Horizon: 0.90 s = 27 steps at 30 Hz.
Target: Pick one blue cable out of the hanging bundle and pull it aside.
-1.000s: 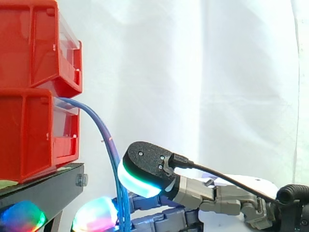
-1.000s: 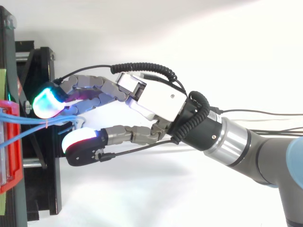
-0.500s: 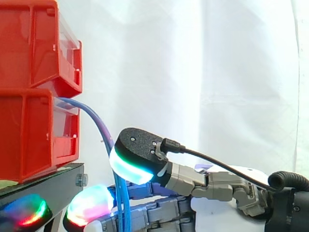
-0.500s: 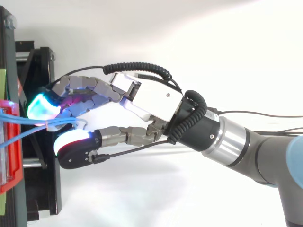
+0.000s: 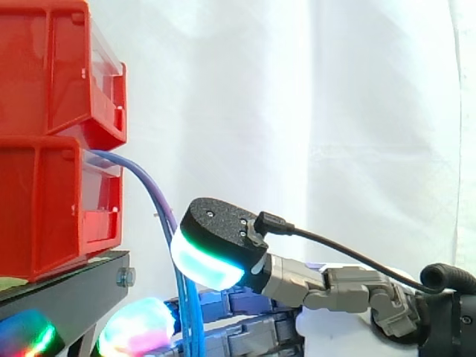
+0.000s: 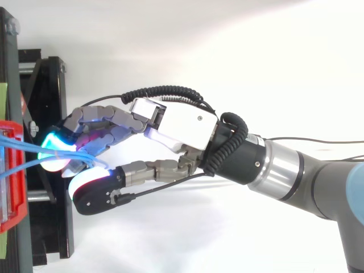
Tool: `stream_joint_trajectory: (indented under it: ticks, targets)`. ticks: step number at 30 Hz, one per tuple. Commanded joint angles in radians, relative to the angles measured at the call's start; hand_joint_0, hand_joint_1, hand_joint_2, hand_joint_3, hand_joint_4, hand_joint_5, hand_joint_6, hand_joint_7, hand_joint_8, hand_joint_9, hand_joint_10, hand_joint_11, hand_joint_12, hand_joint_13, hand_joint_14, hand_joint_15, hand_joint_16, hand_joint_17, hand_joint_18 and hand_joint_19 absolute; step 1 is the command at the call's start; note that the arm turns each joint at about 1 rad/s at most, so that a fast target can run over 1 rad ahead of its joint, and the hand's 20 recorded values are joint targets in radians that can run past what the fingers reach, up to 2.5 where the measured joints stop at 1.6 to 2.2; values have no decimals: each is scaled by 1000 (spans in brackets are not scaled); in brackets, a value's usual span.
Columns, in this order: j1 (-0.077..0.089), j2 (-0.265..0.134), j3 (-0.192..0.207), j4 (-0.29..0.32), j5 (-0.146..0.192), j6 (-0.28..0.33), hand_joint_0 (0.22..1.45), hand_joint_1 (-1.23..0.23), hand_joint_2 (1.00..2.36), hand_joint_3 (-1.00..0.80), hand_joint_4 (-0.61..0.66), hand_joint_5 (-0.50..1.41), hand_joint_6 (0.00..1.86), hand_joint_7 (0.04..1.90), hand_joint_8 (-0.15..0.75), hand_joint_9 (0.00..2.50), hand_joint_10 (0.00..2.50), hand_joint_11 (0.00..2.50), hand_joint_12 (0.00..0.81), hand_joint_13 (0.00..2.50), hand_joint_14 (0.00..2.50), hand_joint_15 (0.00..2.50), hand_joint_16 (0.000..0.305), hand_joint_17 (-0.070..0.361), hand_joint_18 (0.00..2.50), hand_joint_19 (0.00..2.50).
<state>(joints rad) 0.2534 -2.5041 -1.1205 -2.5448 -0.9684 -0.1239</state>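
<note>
Fingers (image 6: 100, 120) and thumb around blue cables (image 5: 143, 172), touching.

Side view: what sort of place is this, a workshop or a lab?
Probably a lab test rig for a robot: stacked red bins on a black stand, a plain white curtain behind, and a robot hand working at blue cables hanging from a bin.

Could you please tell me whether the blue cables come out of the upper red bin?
No, the blue cables come out of the top of the lower red bin and hang down beside the black stand.
</note>
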Motion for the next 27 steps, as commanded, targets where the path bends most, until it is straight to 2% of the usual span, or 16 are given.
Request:
stream_joint_trajectory:
  ticks: [1, 10, 13, 15, 18, 19, 27]
  targets:
    - [0, 10, -1, -35, -3, 7, 553, -610, 1005, -445, 209, -110, 503, 977, 200, 915, 14, 356, 200, 636, 12, 270, 20, 46, 305, 324]
    - [-5, 28, -1, -74, -4, 18, 556, -609, 1005, -441, 213, -107, 502, 993, 201, 921, 13, 358, 201, 645, 11, 277, 20, 46, 317, 323]
    - [-9, 42, -1, -86, -16, 20, 557, -609, 1006, -437, 216, -107, 502, 999, 199, 925, 12, 366, 202, 649, 11, 275, 20, 46, 318, 326]
    - [-13, 57, -1, -115, -27, 20, 560, -610, 1005, -431, 210, -106, 503, 1001, 203, 926, 12, 370, 200, 650, 11, 282, 20, 46, 318, 327]
    - [-16, 62, -1, -134, -32, 21, 562, -609, 1007, -427, 212, -106, 503, 1004, 202, 928, 12, 367, 200, 651, 11, 279, 20, 45, 318, 328]
    - [-22, 67, -1, -146, -49, 21, 562, -609, 1007, -423, 218, -106, 502, 1009, 202, 928, 12, 360, 201, 651, 11, 279, 20, 45, 318, 327]
    - [-26, 77, -1, -147, -82, 21, 582, -617, 1010, -382, 210, -102, 502, 1061, 202, 924, 15, 374, 199, 650, 13, 285, 19, 43, 319, 326]
